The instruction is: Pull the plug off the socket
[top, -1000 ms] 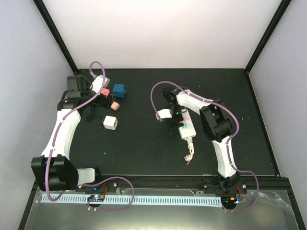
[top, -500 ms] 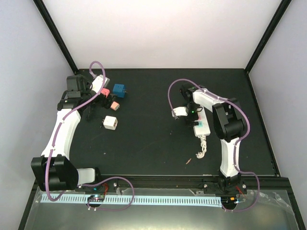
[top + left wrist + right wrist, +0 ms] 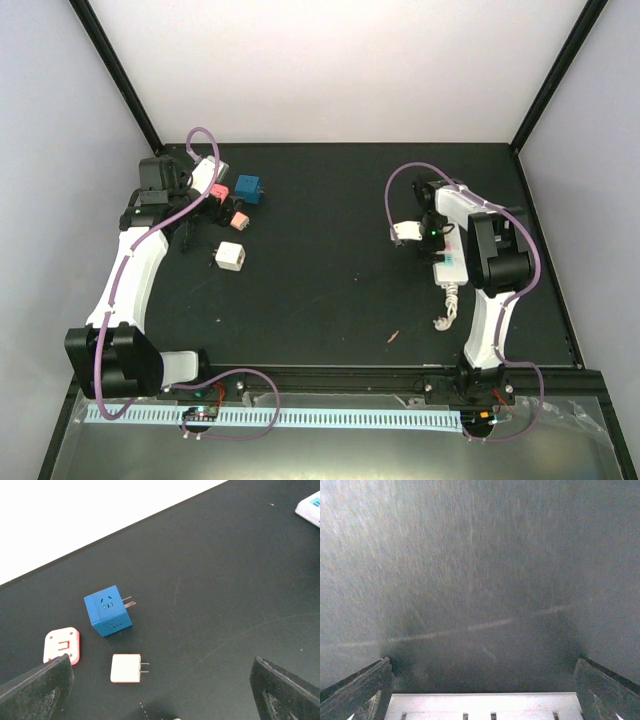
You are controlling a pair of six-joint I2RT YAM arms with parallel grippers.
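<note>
Right gripper (image 3: 482,662): fingers sit either side of one end of the socket (image 3: 448,263), and its white body fills the gap between them, but they are wide open, not clamped on. Socket is near the right edge of the tabletop (image 3: 330,290), about midway between the far and near edges. Its bundled cord (image 3: 444,312) trails toward the near edge. The arm covers the outlets, so can't tell if a plug is seated.

Left gripper (image 3: 161,664): jaws wide apart, holding nothing, near the far-left corner. 4 loose items there, all apart: blue cube plug (image 3: 110,611), white plug (image 3: 126,668), pink piece (image 3: 61,645), small pink plug.
</note>
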